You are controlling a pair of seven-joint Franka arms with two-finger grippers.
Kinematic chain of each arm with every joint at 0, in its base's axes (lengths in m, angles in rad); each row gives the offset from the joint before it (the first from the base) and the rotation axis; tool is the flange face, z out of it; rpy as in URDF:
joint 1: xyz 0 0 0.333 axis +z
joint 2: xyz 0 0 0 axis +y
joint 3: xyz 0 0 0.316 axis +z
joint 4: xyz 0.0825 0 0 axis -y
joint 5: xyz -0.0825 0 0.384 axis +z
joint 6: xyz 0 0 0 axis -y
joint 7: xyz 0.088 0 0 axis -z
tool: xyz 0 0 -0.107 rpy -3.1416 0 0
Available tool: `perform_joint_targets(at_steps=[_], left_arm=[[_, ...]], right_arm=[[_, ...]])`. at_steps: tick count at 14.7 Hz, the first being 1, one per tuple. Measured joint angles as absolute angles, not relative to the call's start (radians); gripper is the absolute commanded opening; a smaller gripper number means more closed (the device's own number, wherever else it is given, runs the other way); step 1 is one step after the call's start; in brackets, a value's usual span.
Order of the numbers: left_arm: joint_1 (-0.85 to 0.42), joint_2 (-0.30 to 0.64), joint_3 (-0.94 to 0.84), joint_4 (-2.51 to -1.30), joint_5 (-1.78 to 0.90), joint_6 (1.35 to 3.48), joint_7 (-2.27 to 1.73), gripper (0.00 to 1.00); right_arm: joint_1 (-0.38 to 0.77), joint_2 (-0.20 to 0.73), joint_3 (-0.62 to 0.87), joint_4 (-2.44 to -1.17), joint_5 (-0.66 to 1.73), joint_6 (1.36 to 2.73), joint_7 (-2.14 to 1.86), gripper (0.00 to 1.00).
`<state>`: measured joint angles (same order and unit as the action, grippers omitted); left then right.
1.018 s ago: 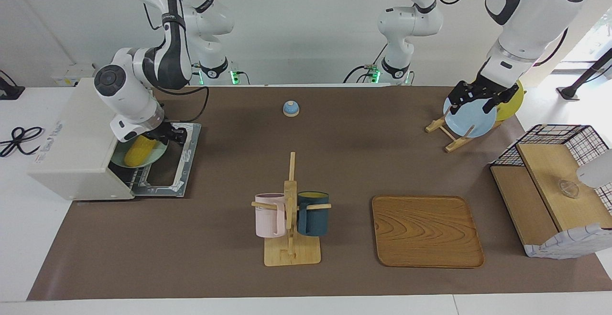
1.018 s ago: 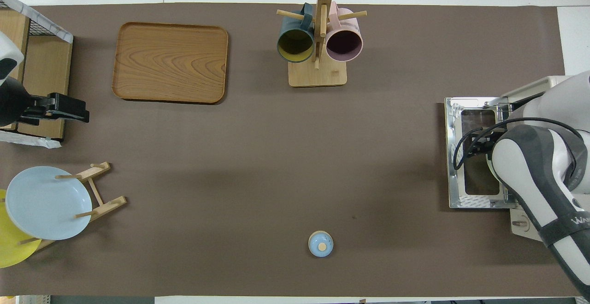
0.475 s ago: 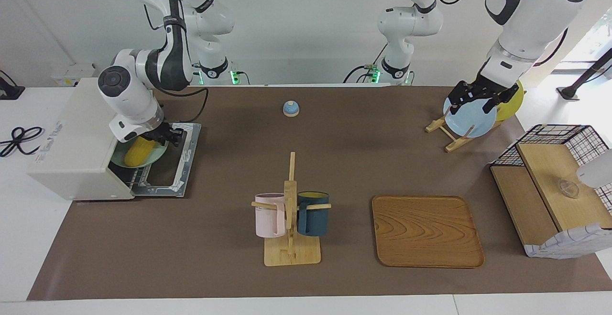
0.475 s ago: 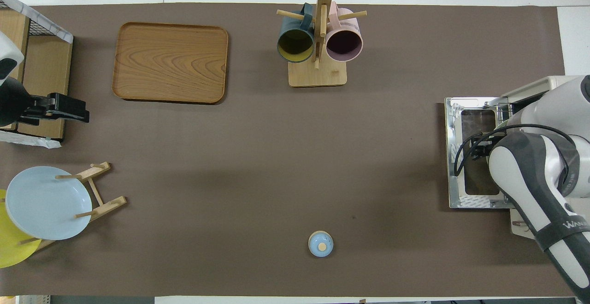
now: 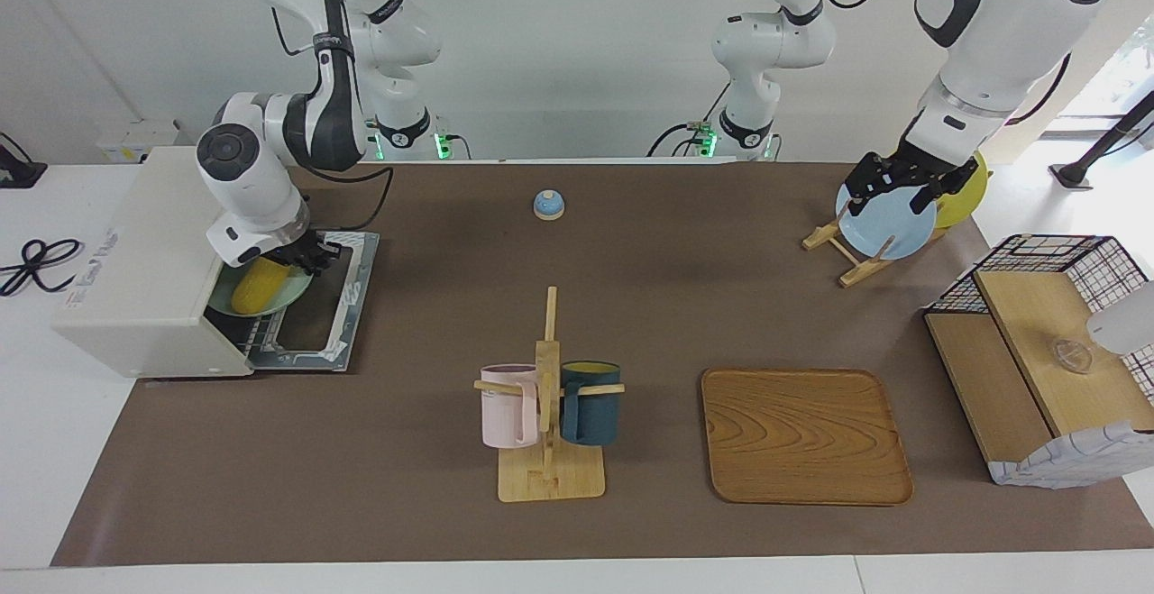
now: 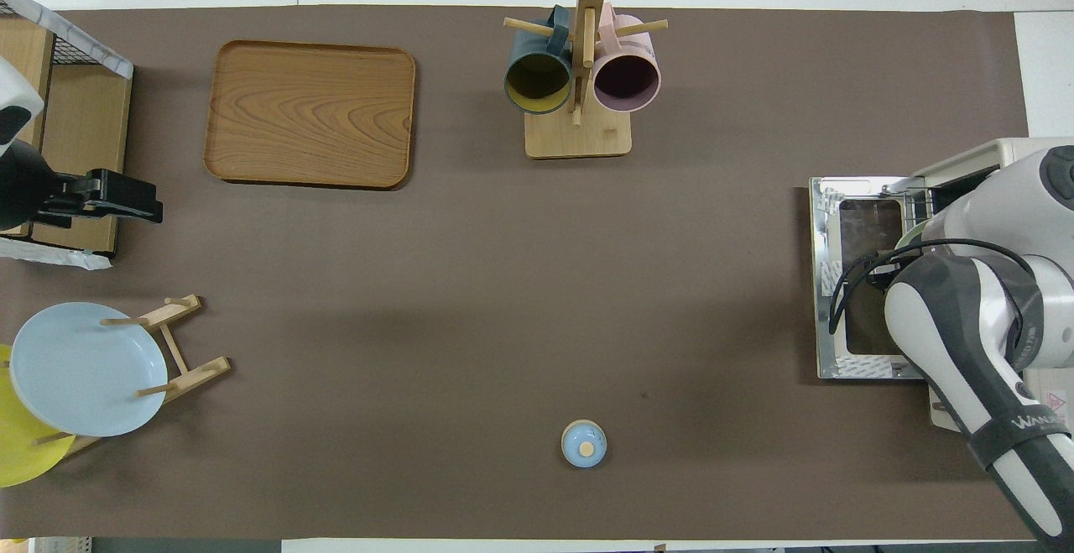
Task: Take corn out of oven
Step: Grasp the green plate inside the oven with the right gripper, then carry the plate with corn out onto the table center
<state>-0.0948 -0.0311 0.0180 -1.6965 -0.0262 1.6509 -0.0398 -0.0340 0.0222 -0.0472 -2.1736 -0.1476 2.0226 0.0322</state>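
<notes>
The off-white oven (image 5: 135,278) stands at the right arm's end of the table, its door (image 5: 334,306) dropped flat. Inside, the yellow corn (image 5: 255,287) lies on a pale green plate (image 5: 297,289) on the rack. My right gripper (image 5: 311,256) is low over the plate's rim, by the corn's end nearer the robots, and it is shut. I cannot tell whether it pinches the rim or the corn. In the overhead view the right arm hides the corn, and only a sliver of the plate (image 6: 910,234) shows. My left gripper (image 5: 888,184) waits open in the air.
A mug rack (image 5: 550,396) holds a pink and a dark blue mug mid-table, beside a wooden tray (image 5: 802,436). A small blue bell (image 5: 548,205) sits near the robots. A blue plate (image 5: 883,220) and yellow plate (image 5: 965,193) stand in a rack by the basket shelf (image 5: 1037,351).
The right gripper has closed at the plate's rim beside the corn, and its wrist has swung a little over the oven door. The left arm has not moved.
</notes>
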Motion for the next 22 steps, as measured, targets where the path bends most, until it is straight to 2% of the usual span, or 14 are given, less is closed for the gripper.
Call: perform_joint_targets(at_steps=[2,4,7,10,14,17,21,22], left_arm=[[-0.095,-0.031,0.018,-1.697,-0.026,1.651,-0.04,1.0],[-0.095,-0.031,0.018,-1.697,-0.026,1.651,-0.04,1.0],[-0.095,-0.031,0.018,-1.697,-0.026,1.651,-0.04,1.0],[-0.095,-0.031,0.018,-1.697,-0.026,1.651,-0.04,1.0],[-0.095,-0.031,0.018,-1.697,-0.026,1.651,-0.04,1.0],[-0.095,-0.031,0.018,-1.697,-0.026,1.651,-0.04,1.0],[-0.095,-0.031,0.018,-1.697,-0.026,1.651,-0.04,1.0],[-0.095,-0.031,0.019,-1.697,-0.026,1.651,-0.04,1.0]], right_arm=[[-0.024,0.01,-0.038,-2.172,-0.149,2.018,0.021,0.0],[0.036,0.012,-0.028,-2.132,-0.149,1.973,0.013,0.0],[0.177,0.044,-0.018,-1.988,-0.143,1.883,0.029,0.0],[0.355,0.096,-0.013,-1.886,-0.136,1.869,0.204,0.0],[0.549,0.194,-0.009,-1.807,-0.092,1.923,0.463,0.0],[0.654,0.313,-0.009,-1.728,-0.079,1.965,0.643,0.0],[0.705,0.417,-0.009,-1.698,-0.034,2.071,0.725,0.0],[0.705,0.42,-0.009,-1.695,-0.012,2.077,0.737,0.08]])
